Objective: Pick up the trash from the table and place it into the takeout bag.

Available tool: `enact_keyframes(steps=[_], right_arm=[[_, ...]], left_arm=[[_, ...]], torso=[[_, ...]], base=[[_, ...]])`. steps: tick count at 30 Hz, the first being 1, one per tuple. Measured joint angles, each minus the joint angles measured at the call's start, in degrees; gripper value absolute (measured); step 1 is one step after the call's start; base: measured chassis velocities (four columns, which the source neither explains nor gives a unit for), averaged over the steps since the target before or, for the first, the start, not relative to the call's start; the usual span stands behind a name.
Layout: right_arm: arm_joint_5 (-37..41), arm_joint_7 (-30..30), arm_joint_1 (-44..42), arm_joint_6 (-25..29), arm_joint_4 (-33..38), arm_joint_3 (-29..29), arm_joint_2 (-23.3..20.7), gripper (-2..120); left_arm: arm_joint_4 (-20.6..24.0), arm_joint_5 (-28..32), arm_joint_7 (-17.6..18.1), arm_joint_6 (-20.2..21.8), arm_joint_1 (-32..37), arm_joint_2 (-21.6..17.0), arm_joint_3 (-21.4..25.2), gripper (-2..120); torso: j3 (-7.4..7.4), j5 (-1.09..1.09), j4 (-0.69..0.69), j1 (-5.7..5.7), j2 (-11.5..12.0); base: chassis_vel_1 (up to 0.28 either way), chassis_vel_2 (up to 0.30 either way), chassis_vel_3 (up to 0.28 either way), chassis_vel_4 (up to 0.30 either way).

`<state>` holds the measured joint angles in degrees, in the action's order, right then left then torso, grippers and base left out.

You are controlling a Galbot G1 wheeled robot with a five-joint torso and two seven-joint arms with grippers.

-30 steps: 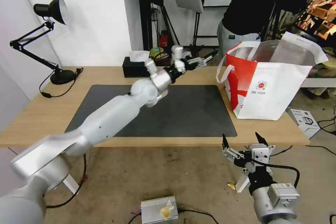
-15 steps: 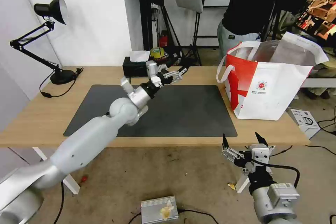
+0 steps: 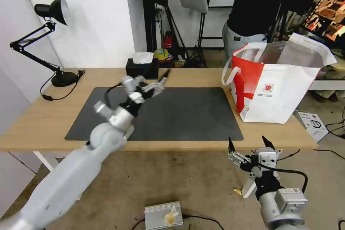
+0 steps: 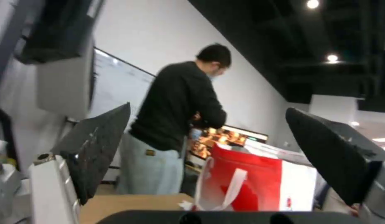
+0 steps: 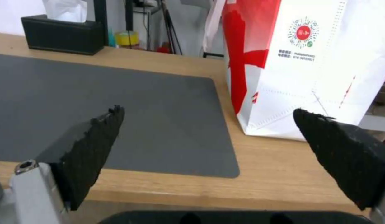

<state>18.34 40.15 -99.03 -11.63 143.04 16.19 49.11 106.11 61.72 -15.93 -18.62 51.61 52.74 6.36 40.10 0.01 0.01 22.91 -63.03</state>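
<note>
The takeout bag [image 3: 276,90], white and red with foil lining, stands open at the right end of the table [image 3: 43,115], beside the dark grey mat [image 3: 187,115]. The trash is out of view. My left gripper [image 3: 162,81] hovers open and empty over the mat's far left part, well left of the bag. In the left wrist view the left gripper [image 4: 208,109] frames the takeout bag [image 4: 250,180] between its spread fingers. My right gripper [image 3: 248,140] is held open in front of the table's front edge, higher than the table top. Ahead of the right gripper [image 5: 208,110] are the mat [image 5: 97,93] and the takeout bag [image 5: 308,62].
A black tissue box [image 3: 142,69] sits at the table's back edge behind the left gripper. A black desk lamp [image 3: 54,10] stands at the far left. On the floor lie a white box [image 3: 312,124] at the right and a silver device [image 3: 163,215].
My left arm has pulled back to the left, away from the bag, and sunk lower over the mat, with its gripper empty. The right arm has not moved.
</note>
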Motion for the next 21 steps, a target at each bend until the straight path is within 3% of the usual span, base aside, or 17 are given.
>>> enact_keyframes(steps=[4, 7, 12, 21], right_arm=[[0.0, 0.0, 0.0, 0.0, 0.0, 0.0, 0.0, 100], [0.0, 0.0, 0.0, 0.0, 0.0, 0.0, 0.0, 100], [0.0, 0.0, 0.0, 0.0, 0.0, 0.0, 0.0, 100], [0.0, 0.0, 0.0, 0.0, 0.0, 0.0, 0.0, 100]], left_arm=[[3.0, -4.3, 0.6, -1.4, 6.8, 0.2, 3.9, 100], [6.2, -9.0, 3.0, -1.8, 12.7, 2.1, 7.9, 100], [8.9, -13.7, 5.5, -1.8, 18.0, 5.6, 11.5, 100], [12.2, -20.0, 7.9, -1.8, 24.7, 8.7, 16.5, 100]], torso=[[0.0, -0.02, 0.0, 0.0, 0.0], [0.0, -0.01, 0.0, 0.0, 0.0], [0.0, -0.01, -0.01, 0.0, 0.0], [0.0, 0.0, -0.02, 0.0, 0.0]], base=[[0.0, 0.0, 0.0, 0.0], [0.0, 0.0, 0.0, 0.0], [0.0, 0.0, 0.0, 0.0], [0.0, 0.0, 0.0, 0.0]])
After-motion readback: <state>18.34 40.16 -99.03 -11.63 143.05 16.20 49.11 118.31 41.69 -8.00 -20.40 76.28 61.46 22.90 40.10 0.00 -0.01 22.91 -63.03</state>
